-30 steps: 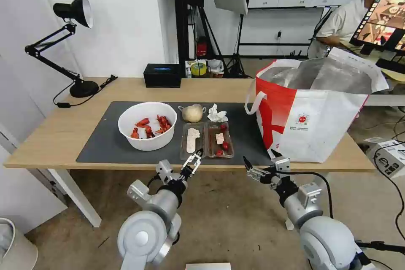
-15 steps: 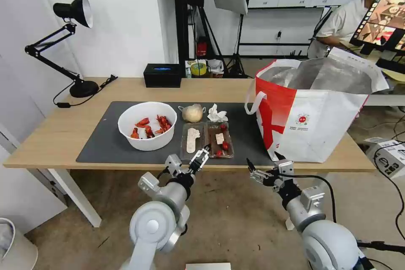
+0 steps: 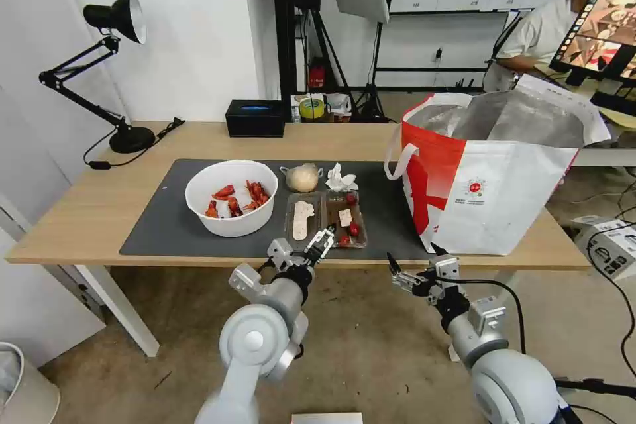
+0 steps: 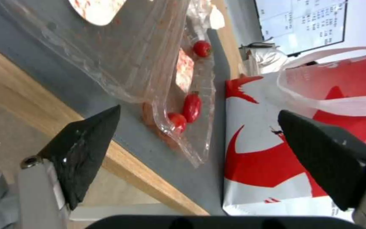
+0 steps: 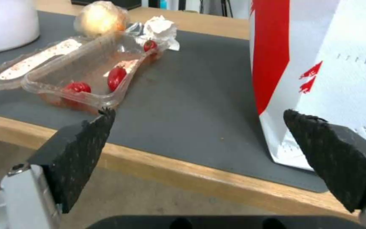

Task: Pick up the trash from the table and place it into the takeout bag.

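Head view: left arm near clear tray, nothing held

Left gripper, lower centre of frame, sits at the near edge of the clear hinged tray on the tabletop; jaws wide apart, touching nothing. Right gripper hangs low right, jaws apart, empty. Takeout bag stands right of the tray. Risk: thin flimsy tray may flex or tip in a pinch and spill tomatoes.

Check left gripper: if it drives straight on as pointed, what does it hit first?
Likely the clear hinged tray: the open left gripper at the table's front edge points at its near corner. Depth is uncertain.
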Robot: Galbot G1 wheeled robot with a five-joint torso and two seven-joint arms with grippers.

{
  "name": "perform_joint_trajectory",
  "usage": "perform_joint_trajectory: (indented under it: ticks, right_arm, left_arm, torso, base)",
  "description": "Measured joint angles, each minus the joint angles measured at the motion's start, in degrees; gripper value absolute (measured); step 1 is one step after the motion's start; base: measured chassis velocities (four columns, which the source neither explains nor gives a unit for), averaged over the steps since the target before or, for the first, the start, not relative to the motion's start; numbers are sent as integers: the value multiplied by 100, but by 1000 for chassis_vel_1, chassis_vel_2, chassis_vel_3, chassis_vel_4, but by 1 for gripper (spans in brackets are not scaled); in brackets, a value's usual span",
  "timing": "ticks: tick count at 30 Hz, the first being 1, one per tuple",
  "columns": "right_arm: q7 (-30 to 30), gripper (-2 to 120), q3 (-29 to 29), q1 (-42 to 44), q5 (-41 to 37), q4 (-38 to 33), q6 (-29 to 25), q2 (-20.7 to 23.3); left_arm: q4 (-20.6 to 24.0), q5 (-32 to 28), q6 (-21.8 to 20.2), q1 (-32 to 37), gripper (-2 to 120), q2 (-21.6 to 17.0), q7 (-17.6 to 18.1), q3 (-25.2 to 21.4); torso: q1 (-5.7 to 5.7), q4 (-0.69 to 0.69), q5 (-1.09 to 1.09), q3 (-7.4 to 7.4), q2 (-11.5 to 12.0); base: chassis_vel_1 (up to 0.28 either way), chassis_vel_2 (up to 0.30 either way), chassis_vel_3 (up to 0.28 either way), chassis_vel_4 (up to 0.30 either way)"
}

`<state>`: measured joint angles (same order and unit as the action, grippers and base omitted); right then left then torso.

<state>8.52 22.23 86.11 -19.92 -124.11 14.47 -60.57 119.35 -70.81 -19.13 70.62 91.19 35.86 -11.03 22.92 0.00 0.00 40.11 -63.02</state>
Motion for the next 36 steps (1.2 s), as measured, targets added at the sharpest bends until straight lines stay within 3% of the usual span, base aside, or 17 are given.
perform_joint_trajectory:
  ticks: [12,36]
  right_arm:
    - [9,100,-45,3,97,56,-13,-9]
    - [-1,100,-57,91,140,146,-149,-38]
  left_arm:
    - [-141,6,22,-171,100,7,257,20]
    - [-334,8,185,-404,100,7,384,19]
  torso:
    - [0,0,0,0,-1]
    - [0,0,0,0,0]
  base:
    - [0,0,0,0]
    - [0,0,0,0]
